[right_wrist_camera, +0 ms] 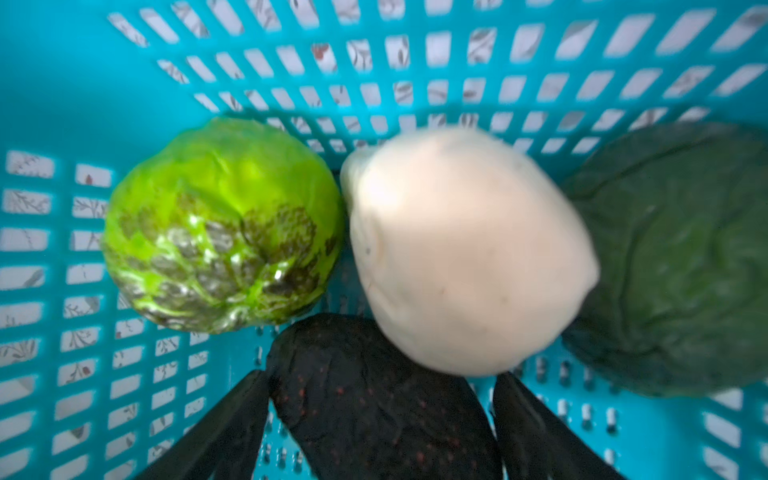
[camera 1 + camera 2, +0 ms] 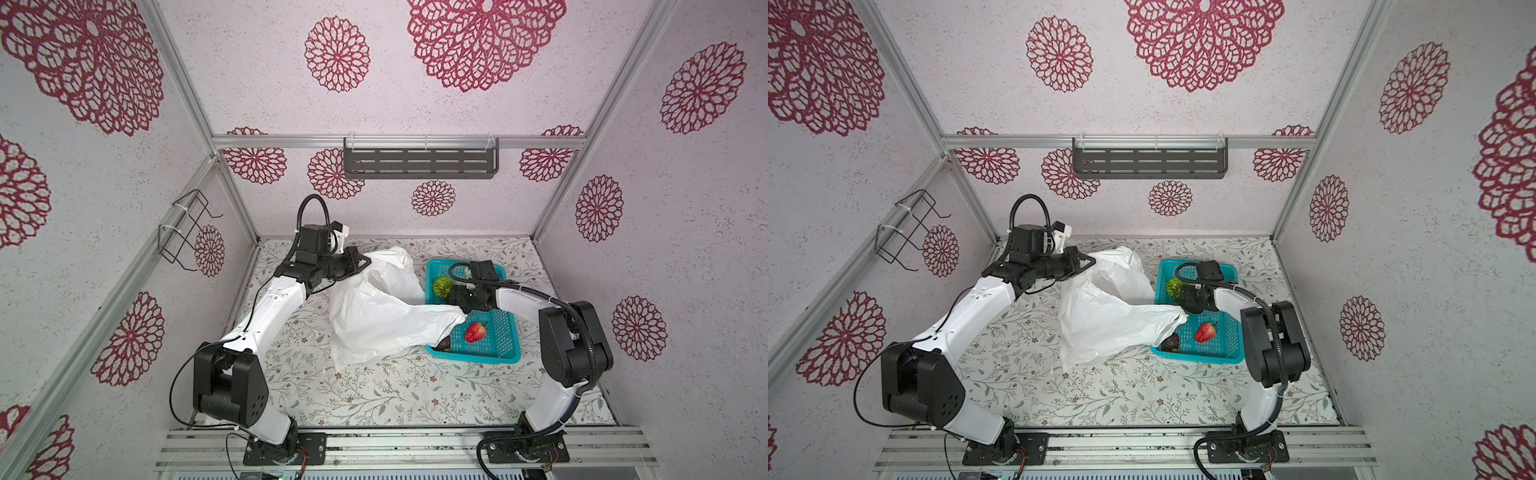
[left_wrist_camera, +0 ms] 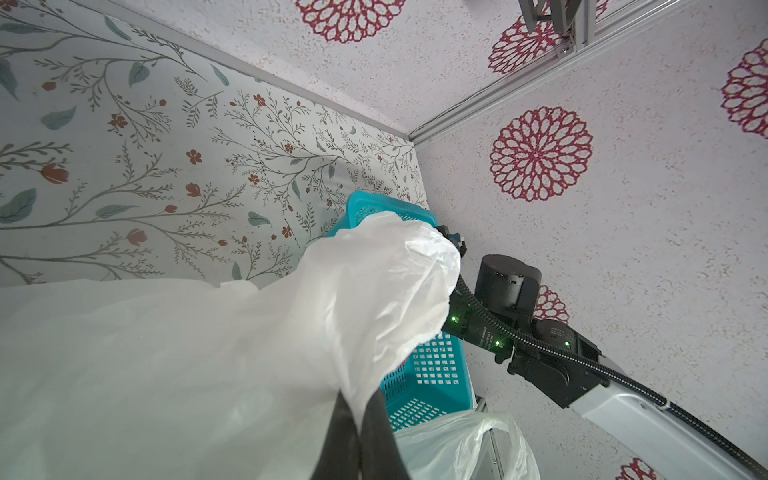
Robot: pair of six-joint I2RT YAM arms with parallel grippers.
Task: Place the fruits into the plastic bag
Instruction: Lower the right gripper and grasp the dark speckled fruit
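- The right claw [image 1: 382, 376] is spread wide and hangs low inside the basket [image 2: 473, 358], tips among the fruits, gripping nothing
- The black fruit [image 1: 374, 407] lies right between its fingers [image 1: 232, 428], so it is the piece nearest a grasp; one finger looks to be against its side, and the other is just beside it with a sliver of basket floor between
- Its long axis runs roughly along the fingers, from palm toward tips and a little slanted, so I judge the jaws would shut across its narrow width
- Just past the tips sits the cream fruit [image 1: 469, 249], touching the black fruit's far end; a deeper reach would likely nudge it
- Beyond the tips, either side of the cream one, are the light green fruit [image 1: 220, 224] and the dark green fruit [image 1: 681, 257]
- The strawberry [image 2: 476, 331] lies off to the claw's side, outside the jaws
- The left claw [image 3: 357, 411] is pressed together on a fold of the bag [image 2: 374, 316]; it is well apart from these fruits, so the right arm is far nearer
- From the right claw the bag lies toward the left arm, with one lobe draped over the basket rim just beside the claw
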